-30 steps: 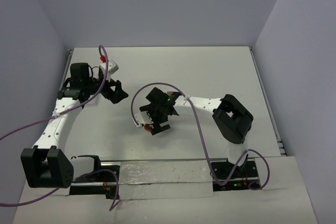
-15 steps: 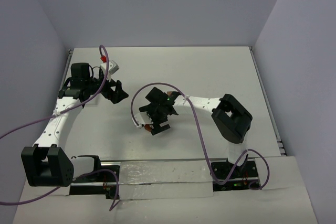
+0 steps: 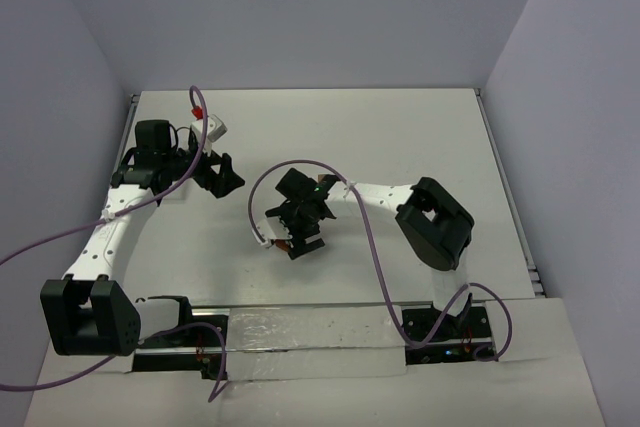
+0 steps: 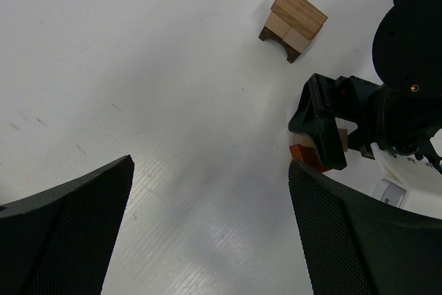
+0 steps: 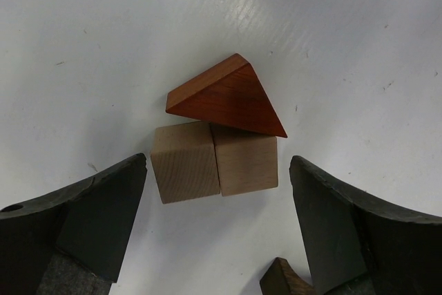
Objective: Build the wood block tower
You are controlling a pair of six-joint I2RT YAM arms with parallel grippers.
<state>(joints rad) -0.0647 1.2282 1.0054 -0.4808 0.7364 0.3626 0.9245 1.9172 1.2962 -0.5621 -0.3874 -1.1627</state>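
Observation:
Two light tan cubes (image 5: 185, 164) (image 5: 245, 157) lie side by side on the white table. A reddish-brown wedge (image 5: 228, 98) touches their far sides. My right gripper (image 5: 217, 170) is open, one finger on each side of the cube pair and neither touching. The top view shows this right gripper (image 3: 290, 239) hiding most of the blocks, with only a bit of the wedge (image 3: 283, 245) peeking out. A dark brown piece (image 5: 282, 280) lies by the right finger. A small stack (image 4: 293, 24) of tan blocks on a dark arch stands apart. My left gripper (image 4: 210, 170) is open and has nothing in it.
Purple cables (image 3: 375, 247) loop over both arms. A white and red connector (image 3: 205, 117) sits at the back left near the left gripper (image 3: 228, 175). The right arm's elbow (image 3: 435, 222) hangs over the table's right half. Walls close in the table on three sides.
The right arm has shifted slightly left, and its jaws have narrowed a little around the tan cubes. The left arm has not moved.

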